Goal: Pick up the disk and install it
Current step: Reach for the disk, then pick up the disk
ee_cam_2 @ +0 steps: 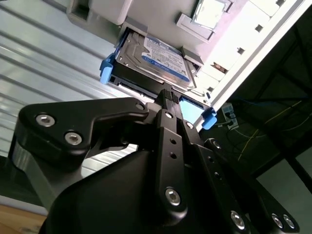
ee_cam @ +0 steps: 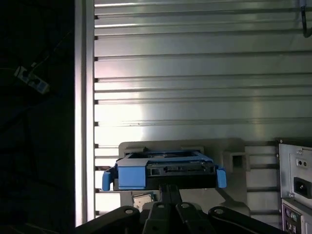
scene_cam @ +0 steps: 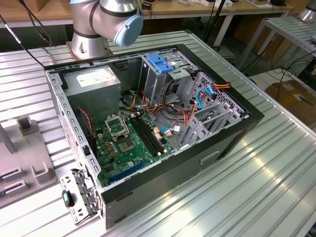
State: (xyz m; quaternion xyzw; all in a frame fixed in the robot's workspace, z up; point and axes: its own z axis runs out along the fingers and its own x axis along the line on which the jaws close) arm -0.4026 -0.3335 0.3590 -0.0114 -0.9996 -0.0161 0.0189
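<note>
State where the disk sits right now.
In both wrist views the disk lies in a pale grey holder on the ribbed metal table, directly ahead of the gripper.

Silver-grey disk (ee_cam_2: 141, 51) w/ blue-white label (ee_cam_2: 168, 59), blue rails (ee_cam_2: 107, 69); green mobo (scene_cam: 126, 145); ribbed silver table (scene_cam: 247, 190); blue cage latch (scene_cam: 160, 63).

Robotics laboratory: grey robot arm base (scene_cam: 89, 42) mounted on ribbed aluminium worktable (scene_cam: 256, 187), beside an opened black desktop computer case (scene_cam: 222, 148); cable-hung wooden benches (scene_cam: 187, 10) behind.
</note>
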